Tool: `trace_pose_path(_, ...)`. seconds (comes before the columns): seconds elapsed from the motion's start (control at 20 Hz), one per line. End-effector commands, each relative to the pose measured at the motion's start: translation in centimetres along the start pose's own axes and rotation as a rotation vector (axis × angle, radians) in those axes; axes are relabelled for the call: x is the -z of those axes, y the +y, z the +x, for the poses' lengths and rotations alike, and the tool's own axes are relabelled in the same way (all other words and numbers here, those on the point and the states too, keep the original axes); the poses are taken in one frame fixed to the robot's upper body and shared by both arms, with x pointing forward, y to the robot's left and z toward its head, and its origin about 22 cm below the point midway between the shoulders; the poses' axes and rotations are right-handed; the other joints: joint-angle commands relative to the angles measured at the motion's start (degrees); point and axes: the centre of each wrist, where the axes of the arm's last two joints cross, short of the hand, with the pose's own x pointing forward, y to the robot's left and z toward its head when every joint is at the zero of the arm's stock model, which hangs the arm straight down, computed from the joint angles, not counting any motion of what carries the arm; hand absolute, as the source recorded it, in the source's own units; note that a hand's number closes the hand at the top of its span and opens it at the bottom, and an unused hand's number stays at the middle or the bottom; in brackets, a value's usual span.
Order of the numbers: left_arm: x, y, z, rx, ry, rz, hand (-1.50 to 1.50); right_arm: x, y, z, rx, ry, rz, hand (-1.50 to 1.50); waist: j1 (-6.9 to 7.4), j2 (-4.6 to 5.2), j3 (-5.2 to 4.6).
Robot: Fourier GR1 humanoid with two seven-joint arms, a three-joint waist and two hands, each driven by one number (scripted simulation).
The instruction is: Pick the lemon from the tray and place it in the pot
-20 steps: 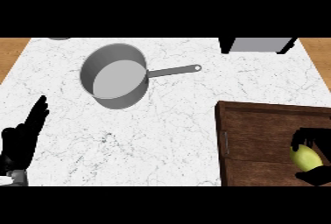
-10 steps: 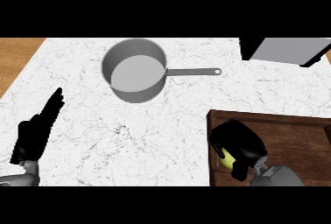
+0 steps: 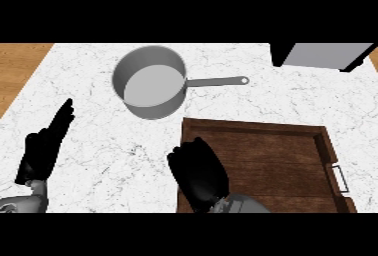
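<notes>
**Pot up and left of the right hand**

Right hand (image 3: 198, 175) over the near left edge of the wooden tray (image 3: 295, 155), back of the hand up, fingers curled under; lemon not visible, presumably hidden inside the curl, though not certain. Pot (image 3: 151, 82) far and slightly left of that hand, well apart from it, resting on white marbled counter (image 3: 111, 145). Pot grey metal, round, deep-walled, pale flat bottom, slim handle running right toward the tray's far side. Tray dark brown, planked, raised rim, metal pull on its right end. Left hand (image 3: 46, 145) resting at the near left, fingers straight, farther from the tray. Move ahead: forward and leftward, over the pot's rim.
</notes>
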Motion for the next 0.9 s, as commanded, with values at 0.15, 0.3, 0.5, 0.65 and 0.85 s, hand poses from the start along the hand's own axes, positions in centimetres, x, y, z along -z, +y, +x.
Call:
trace_pose_path(0.15, 0.1, 0.8, 0.3, 0.004, 0.008, 0.014, 0.00, 0.0, -5.2, 5.3, -0.003, 0.075, -0.379, 1.50, -0.63, -0.35, 0.22)
trace_pose_path(0.3, 0.6, 0.7, 0.3, -0.005, 0.002, -0.004, 0.00, 0.3, -7.8, 5.8, 0.141, 0.101, -0.452, 1.50, -1.22, 0.11, 0.18)
trace_pose_path(0.5, -0.3, -0.4, -1.0, 0.009, 0.006, 0.008, 0.00, 2.6, -9.4, 6.9, 0.218, 0.130, -0.501, 1.50, -1.09, 0.28, 0.16)
trace_pose_path(0.65, -0.6, 0.3, -0.8, 0.005, 0.013, 0.028, 0.00, 4.0, -11.9, 7.4, 0.294, 0.128, -0.542, 1.50, -1.42, 0.27, 0.18)
trace_pose_path(0.85, -1.0, 0.6, -0.5, -0.002, 0.014, 0.025, 0.00, 7.2, -12.7, 7.4, 0.295, 0.141, -0.571, 1.50, -2.04, 0.30, 0.21)
